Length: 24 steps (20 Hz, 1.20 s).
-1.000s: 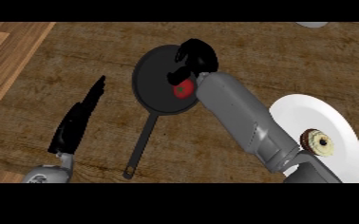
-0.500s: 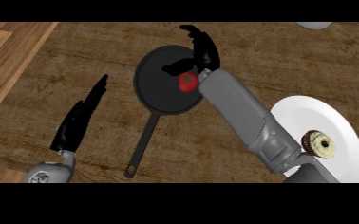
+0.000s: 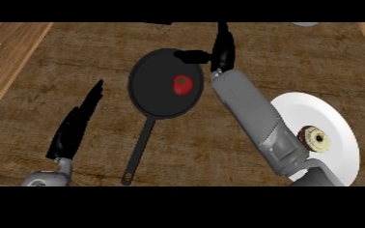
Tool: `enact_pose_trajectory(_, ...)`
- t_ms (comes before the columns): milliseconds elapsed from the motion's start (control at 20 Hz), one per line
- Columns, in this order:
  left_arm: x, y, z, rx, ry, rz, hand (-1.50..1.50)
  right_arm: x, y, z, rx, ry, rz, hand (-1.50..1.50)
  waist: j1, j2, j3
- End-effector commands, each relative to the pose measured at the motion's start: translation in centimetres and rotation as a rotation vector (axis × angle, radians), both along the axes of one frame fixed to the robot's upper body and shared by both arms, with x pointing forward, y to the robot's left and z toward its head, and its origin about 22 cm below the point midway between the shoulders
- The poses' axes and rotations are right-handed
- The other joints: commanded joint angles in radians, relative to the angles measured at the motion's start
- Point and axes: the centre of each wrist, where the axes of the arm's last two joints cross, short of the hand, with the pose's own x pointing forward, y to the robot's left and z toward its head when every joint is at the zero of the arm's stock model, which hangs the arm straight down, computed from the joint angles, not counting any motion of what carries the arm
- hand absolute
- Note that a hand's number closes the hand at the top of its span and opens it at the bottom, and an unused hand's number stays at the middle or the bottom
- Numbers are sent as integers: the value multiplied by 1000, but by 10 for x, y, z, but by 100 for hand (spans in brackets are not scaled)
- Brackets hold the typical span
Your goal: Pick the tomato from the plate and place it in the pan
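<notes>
The red tomato [image 3: 182, 85] lies inside the black pan [image 3: 158, 96], toward the pan's right side, with nothing touching it. My right hand [image 3: 222, 53] is just beyond the pan's upper right rim, fingers straight and pointing away, thumb stretched left over the rim. It is open and holds nothing. The white plate [image 3: 335, 121] sits at the right edge, partly behind my right forearm. My left hand [image 3: 77, 123] rests open at the lower left, fingers up.
A small round beige item with a dark centre [image 3: 316, 138] lies on the white plate. The pan's long handle [image 3: 139, 152] points toward the front edge. A lighter wooden strip [image 3: 18, 48] runs along the far left.
My right hand has opened and let go of the tomato, which now lies in the pan. The hand has moved up and right, off the pan. The left hand is still.
</notes>
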Motion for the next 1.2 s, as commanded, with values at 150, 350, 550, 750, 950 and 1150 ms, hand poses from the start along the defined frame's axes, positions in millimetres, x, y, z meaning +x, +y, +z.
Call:
enact_pose_trajectory(150, -27, 15, -2, 4, 16, 76, 0, 3, -45, -26, 58, -97, -57, -150, -67, -19, 0)
enact_pose_trajectory(350, -22, 35, -5, -3, 16, 105, 0, 3, -89, -42, 8, -118, -24, -150, -98, -24, -1)
enact_pose_trajectory(550, -22, 25, -1, -12, 29, 103, 0, -11, -120, -64, 1, -127, -41, -150, -118, -32, -2)
enact_pose_trajectory(750, -36, 20, -6, -4, 38, 137, 0, -21, -164, -71, -27, -134, -1, -150, -121, -35, -2)
enact_pose_trajectory(950, -26, 14, -10, 1, 22, 118, 0, -22, -203, -56, -37, -123, 12, -150, -124, -34, -2)
enact_pose_trajectory(1150, -26, 33, -15, 3, 54, 136, 0, -38, -219, -62, -23, -102, 42, -150, -124, -35, -2)
